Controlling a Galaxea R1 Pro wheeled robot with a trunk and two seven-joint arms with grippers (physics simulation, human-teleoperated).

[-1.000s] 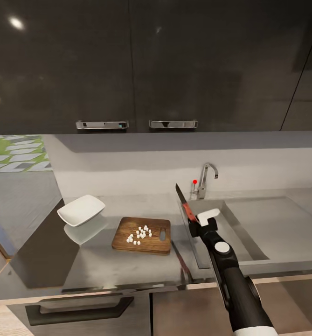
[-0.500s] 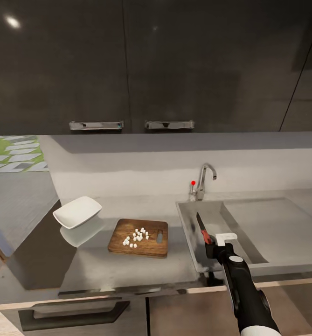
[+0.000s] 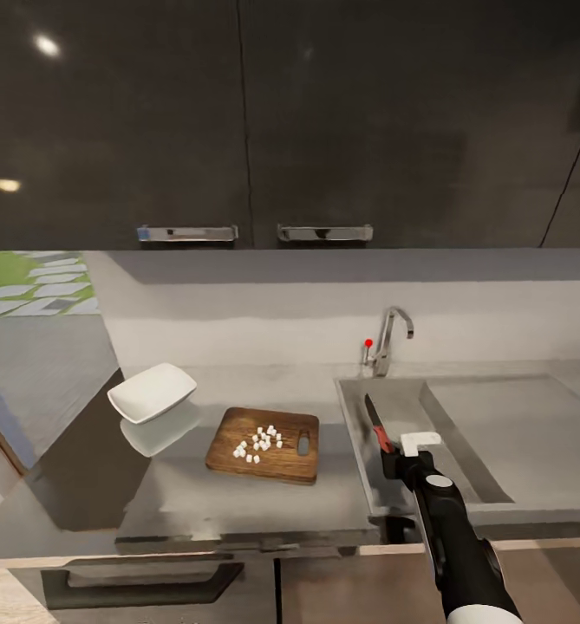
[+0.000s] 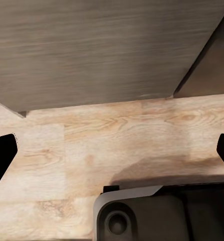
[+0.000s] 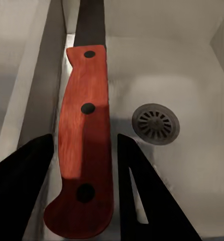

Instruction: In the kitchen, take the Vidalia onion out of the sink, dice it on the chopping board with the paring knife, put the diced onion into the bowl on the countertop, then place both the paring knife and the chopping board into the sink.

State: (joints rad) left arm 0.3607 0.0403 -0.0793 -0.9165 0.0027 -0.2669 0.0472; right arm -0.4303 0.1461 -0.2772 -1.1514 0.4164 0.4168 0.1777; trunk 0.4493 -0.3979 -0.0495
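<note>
In sink [image 3: 489, 433] | right gripper [image 3: 400, 452] grips paring knife [image 5: 84, 135]

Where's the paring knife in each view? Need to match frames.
Head view: paring knife low and right of centre, over the sink basin's left part, blade pointing away toward the tap, held in the right tool.
Right wrist view: paring knife, red handle between the two dark fingers, blade running on past it.
Left wrist view: not in it; wood floor and cabinet front.
Shared landmark: the grey sink basin, under the knife in both.
</note>
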